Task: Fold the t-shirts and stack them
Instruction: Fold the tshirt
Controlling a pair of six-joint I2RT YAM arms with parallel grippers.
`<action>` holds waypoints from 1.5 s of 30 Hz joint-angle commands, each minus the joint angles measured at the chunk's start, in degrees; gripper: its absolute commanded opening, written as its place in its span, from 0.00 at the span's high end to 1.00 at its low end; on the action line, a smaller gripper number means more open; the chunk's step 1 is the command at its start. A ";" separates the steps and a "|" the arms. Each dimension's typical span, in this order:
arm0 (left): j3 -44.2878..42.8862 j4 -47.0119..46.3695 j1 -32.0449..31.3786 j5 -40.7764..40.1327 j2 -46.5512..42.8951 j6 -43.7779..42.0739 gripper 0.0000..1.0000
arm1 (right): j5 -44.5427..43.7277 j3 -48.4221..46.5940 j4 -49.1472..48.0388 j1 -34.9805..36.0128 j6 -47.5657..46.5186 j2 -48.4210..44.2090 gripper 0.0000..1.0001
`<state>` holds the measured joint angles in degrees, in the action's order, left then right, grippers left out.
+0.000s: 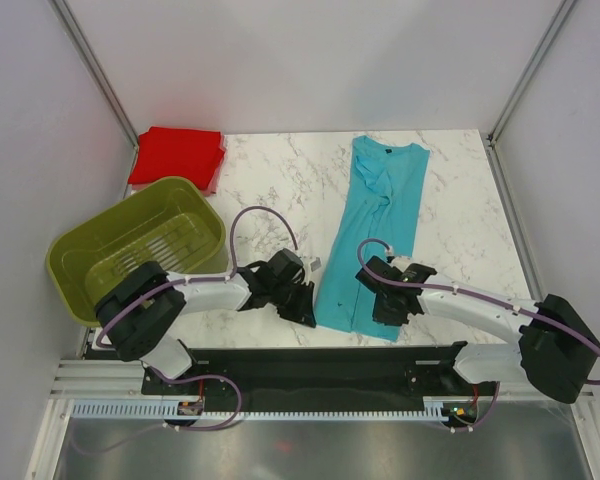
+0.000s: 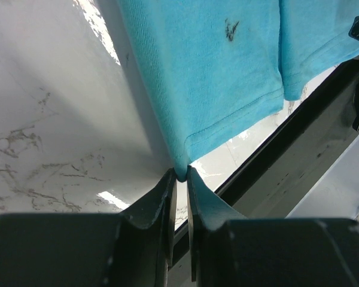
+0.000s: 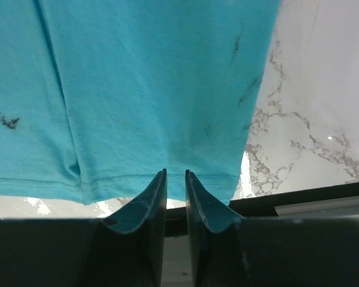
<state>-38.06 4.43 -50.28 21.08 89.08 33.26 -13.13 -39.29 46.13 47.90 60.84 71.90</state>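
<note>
Your left arm (image 1: 210,290) lies low, reaching from its base toward 3 o'clock in the overhead view. Its wrist turns the left gripper (image 1: 308,312) toward about 4 o'clock. That gripper's fingers (image 2: 167,194) are pinched together on a hem corner of the turquoise t-shirt (image 2: 227,72). Your right arm (image 1: 480,303) stretches from its base toward 9 o'clock, with the wrist bent downward. On the right gripper (image 1: 388,312) the jaws stand a narrow slot apart, tips at the hem. Whether cloth sits between them cannot be told.
</note>
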 commanded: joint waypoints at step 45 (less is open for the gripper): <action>1.59 1.64 -0.61 -1.13 -6.73 0.76 0.81 | 1.33 -29.69 -15.62 -23.19 -32.88 14.48 0.68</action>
<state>-35.83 7.16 -51.09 20.45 81.82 33.26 -16.36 -63.94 38.83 28.16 39.27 80.90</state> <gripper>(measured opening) 0.196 0.335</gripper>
